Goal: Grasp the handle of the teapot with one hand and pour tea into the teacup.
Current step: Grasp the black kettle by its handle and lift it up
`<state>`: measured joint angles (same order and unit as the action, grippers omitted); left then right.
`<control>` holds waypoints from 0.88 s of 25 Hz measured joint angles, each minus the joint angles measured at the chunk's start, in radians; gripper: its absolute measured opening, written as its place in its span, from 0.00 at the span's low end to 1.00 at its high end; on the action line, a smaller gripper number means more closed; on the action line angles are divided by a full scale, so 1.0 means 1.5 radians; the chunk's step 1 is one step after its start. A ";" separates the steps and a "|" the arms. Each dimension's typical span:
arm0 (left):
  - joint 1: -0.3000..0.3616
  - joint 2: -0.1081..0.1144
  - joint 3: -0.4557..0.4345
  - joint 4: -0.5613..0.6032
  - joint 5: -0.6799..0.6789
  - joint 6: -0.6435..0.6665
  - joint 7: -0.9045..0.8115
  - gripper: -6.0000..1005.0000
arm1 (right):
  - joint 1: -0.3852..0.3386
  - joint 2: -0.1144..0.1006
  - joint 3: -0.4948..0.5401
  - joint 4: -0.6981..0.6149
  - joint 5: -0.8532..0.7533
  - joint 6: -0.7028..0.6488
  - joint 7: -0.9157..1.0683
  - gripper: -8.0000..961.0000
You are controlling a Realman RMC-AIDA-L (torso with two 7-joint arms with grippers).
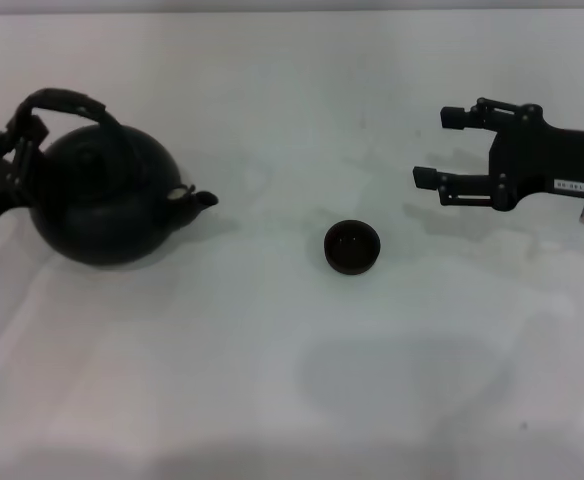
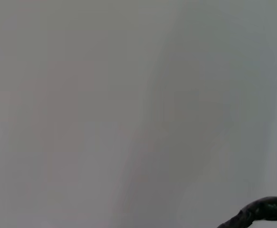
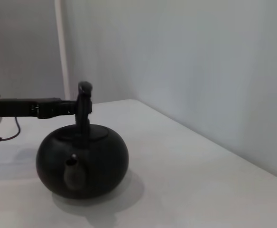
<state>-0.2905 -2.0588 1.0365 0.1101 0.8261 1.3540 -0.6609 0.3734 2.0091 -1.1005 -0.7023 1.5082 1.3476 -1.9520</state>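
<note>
Teapot (image 1: 104,200) sits near the left edge; teacup (image 1: 352,247) mid-table. Left gripper (image 1: 22,140) is at the handle (image 1: 67,101), clamp unclear. Right gripper (image 1: 442,148) spread, idle. You'd grip the ribbed top; likely heavy, rigid.

Head view overlooks the teapot (image 1: 102,200); right wrist faces it level.

1. The black left gripper (image 1: 24,140) reaches in from the robot's left, its fingers closed around a dark arched hoop handle (image 1: 67,102).
2. The black right gripper (image 1: 442,148) hovers at the right, fingers spread apart, holding nothing.
</note>
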 joint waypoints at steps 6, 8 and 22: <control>0.031 -0.007 0.000 0.210 0.125 -0.125 -0.161 0.13 | -0.010 -0.001 0.002 0.002 0.008 -0.002 -0.005 0.90; 0.042 -0.012 0.000 0.269 0.159 -0.147 -0.201 0.13 | -0.012 -0.001 0.008 0.004 0.009 -0.002 -0.008 0.90; 0.118 -0.011 0.162 0.548 0.219 -0.296 -0.399 0.13 | -0.015 -0.002 0.079 0.041 0.026 0.009 -0.041 0.90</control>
<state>-0.1135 -2.0754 1.2796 0.9314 1.1553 0.9095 -1.2589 0.3512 2.0064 -0.9817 -0.6406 1.5467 1.3611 -2.0131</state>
